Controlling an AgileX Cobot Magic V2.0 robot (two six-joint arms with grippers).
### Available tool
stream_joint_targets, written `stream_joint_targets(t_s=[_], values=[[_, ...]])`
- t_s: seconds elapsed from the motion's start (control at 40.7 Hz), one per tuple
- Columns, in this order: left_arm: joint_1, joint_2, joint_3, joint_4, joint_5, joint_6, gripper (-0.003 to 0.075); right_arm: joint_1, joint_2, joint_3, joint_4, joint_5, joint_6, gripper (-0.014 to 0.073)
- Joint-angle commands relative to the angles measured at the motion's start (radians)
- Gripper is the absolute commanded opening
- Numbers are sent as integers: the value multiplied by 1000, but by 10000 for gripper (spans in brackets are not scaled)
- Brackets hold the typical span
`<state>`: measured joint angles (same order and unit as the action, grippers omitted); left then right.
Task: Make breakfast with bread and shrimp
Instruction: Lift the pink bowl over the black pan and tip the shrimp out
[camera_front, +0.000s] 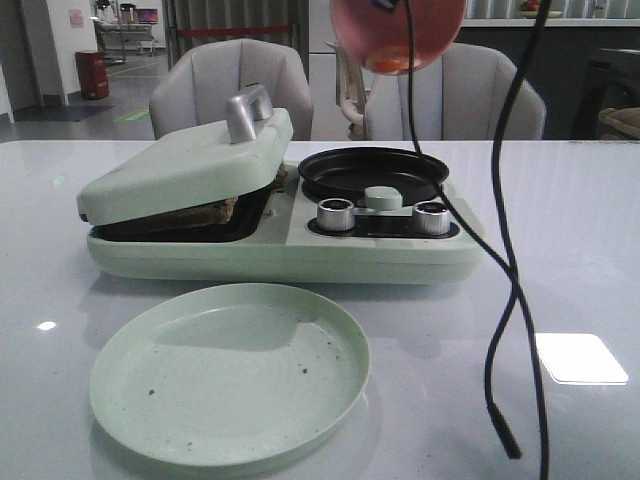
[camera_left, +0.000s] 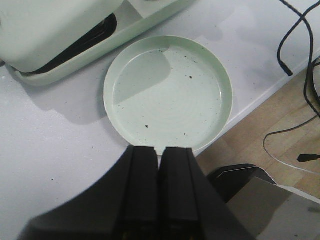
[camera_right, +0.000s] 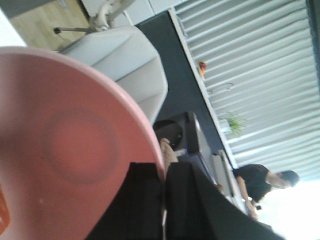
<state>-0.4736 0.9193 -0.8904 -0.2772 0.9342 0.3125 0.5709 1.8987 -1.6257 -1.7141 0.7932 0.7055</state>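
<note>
Even, bright overhead lighting; the glossy worktop (camera_front: 580, 250) carries a sharp white rectangular glare patch near the front view's lower right and soft shadows beneath the appliance (camera_front: 280, 215) and green plate (camera_front: 229, 375). The right wrist view is overexposed at one corner, and the close pink bowl (camera_right: 70, 145) appears soft and out of focus.

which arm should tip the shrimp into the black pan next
Right. Its gripper grips the rim of the tilted pink bowl, shrimp inside, above the pan. The left gripper hangs shut by the green plate.
</note>
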Motion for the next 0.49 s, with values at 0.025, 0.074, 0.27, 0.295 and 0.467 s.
stream_joint_targets(t_s=[0.025,0.074,0.27,0.295,0.467], values=[[-10,-13,-27,-17,-44,-9,101,-3,-62,-92,-86,67,-35,43],[-10,-13,-27,-17,-44,-9,101,-3,-62,-111,-86,68,-50,43],[-10,-13,-27,-17,-44,-9,101,-3,-59,-133,-86,69,-89,43],[-10,-13,-27,-17,-44,-9,101,-3,-58,-133,-86,72,-89,43],[-10,-13,-27,-17,-44,-9,101,-3,-55,-134,-76,87,-80,43]])
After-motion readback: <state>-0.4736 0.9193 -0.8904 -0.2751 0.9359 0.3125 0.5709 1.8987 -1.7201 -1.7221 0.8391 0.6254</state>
